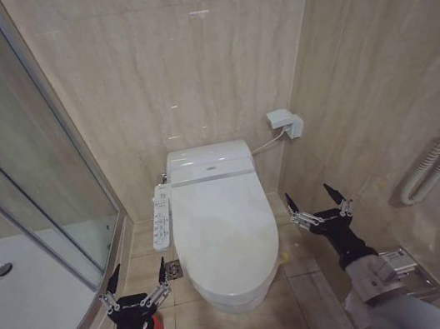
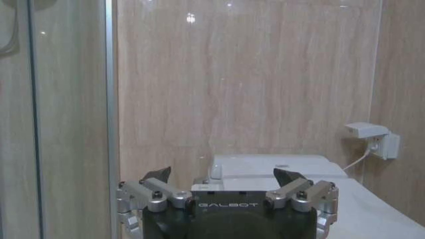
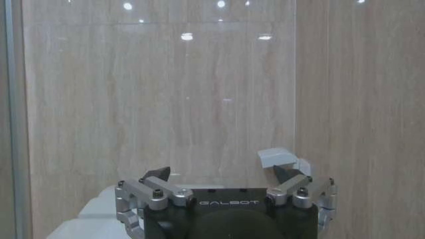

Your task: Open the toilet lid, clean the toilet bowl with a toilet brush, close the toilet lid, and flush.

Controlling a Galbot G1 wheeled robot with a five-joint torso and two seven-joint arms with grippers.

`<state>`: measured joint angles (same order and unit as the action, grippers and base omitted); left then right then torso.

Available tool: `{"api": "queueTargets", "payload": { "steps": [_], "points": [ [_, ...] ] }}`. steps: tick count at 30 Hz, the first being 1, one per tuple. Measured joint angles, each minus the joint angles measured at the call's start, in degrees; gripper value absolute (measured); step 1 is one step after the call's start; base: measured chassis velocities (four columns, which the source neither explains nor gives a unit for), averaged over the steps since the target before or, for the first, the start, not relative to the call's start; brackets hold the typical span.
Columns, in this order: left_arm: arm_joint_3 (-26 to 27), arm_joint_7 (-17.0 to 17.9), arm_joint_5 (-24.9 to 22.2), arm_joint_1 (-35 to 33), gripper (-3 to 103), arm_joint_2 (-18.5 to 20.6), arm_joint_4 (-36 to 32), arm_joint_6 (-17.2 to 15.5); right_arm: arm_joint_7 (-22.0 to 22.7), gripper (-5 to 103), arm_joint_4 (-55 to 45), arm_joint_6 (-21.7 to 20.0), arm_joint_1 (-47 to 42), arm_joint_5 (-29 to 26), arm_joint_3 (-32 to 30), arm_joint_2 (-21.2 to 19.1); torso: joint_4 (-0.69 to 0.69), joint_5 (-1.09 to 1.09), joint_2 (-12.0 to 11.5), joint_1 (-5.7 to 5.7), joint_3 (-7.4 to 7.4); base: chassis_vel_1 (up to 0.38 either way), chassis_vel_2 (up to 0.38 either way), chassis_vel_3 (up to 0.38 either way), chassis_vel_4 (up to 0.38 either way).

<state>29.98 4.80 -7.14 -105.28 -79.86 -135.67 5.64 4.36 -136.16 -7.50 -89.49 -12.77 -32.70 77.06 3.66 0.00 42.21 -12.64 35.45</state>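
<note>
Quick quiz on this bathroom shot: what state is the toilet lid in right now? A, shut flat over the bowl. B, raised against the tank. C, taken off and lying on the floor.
A: in the head view the toilet lid lies flat and closed over the toilet, with the left gripper and right gripper open on either side, touching nothing.

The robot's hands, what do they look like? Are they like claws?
A bit! The left gripper and right gripper each have two pointed black fingertips on silver metal links with bolts. The black body says GALBOT in pale letters. The right arm has a grey sleeve and silver bracket.
</note>
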Motion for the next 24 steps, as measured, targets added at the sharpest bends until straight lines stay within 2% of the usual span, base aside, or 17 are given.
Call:
{"api": "queueTargets", "payload": {
  "steps": [24],
  "points": [
    [0.0,0.0,0.0,0.0,100,0.0,0.0,0.0,0.0,100,0.0,0.0,0.0,0.0,0.0,0.0,0.0,0.0,0.0,0.0,0.0,0.0,0.0,0.0,0.0]
  ]
}}
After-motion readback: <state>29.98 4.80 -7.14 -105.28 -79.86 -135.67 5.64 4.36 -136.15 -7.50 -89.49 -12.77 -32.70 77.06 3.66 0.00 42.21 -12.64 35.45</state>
